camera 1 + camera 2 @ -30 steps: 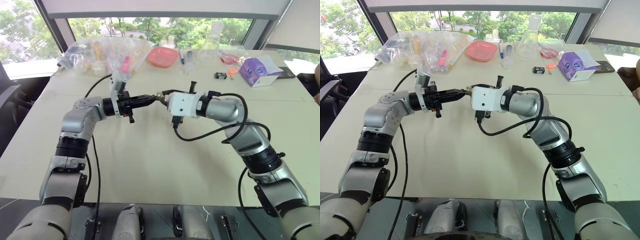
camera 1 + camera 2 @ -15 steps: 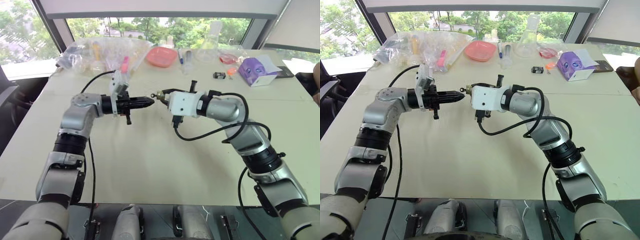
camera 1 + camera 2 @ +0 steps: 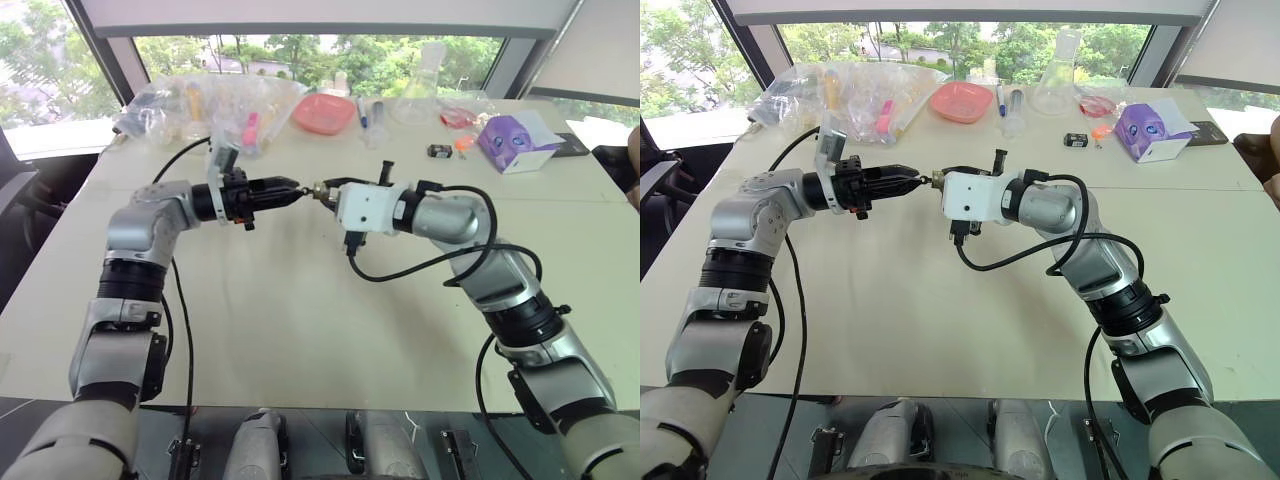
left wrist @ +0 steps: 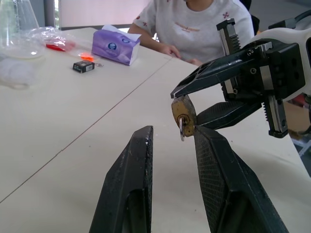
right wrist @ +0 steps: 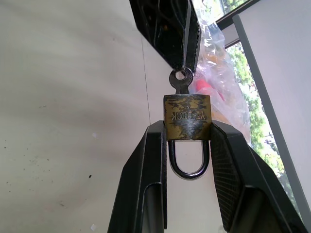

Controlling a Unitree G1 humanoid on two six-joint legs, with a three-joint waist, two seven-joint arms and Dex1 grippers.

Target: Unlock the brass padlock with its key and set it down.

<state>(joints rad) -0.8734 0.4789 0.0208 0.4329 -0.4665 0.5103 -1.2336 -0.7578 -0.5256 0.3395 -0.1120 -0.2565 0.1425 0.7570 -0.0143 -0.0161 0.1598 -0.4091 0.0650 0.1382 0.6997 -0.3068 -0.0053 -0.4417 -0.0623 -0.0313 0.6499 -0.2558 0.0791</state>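
Observation:
The brass padlock (image 5: 187, 118) hangs above the table, shackle toward the wrist, with my right gripper (image 5: 187, 125) shut on its body. Its key (image 5: 181, 80) sticks out of the keyhole, pointing at my left gripper (image 4: 173, 130). The left gripper is level and aimed at the right one; its fingers are apart, and the key's ring (image 4: 181, 131) sits just off one fingertip (image 4: 203, 133), not clamped. From the head the two grippers meet tip to tip at the padlock (image 3: 318, 189) over the table's middle.
Along the far edge of the table (image 3: 300, 330) lie clear plastic bags (image 3: 200, 105), a pink tray (image 3: 324, 112), a glass flask (image 3: 420, 95), a small black object (image 3: 438, 151) and a purple tissue box (image 3: 515, 142). A person (image 4: 194, 24) sits at the far right side.
The left gripper was shut at the key, drew back a little, and now stands at it again, rolled and with its fingers apart. The right gripper and padlock stayed still.

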